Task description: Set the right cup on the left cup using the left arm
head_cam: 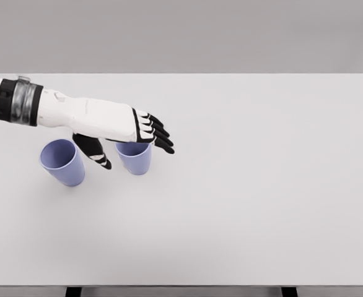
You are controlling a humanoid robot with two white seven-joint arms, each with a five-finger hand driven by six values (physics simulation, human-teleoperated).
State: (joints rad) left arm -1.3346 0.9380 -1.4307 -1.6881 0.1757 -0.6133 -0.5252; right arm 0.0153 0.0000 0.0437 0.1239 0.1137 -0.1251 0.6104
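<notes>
Counter (243,204): white, carrying both cups.
Left arm (64,111): reaches across the counter, over the gap between the cups.
Left hand (129,133): above the right cup's rim, fingers (160,133) spread and straight, thumb hanging beside that cup, gripping nothing.
Left cup (62,162): lavender, upright, apart from the right cup.
Right cup (135,159): lavender, upright under the hand, rim partly hidden.

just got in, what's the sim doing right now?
The white left hand is over the right lavender plastic cup, fingers spread past its rim and thumb down beside it, with no closed grasp visible. The left lavender cup stands apart on the white table. Nothing is stacked yet. The right arm is out of view.
</notes>
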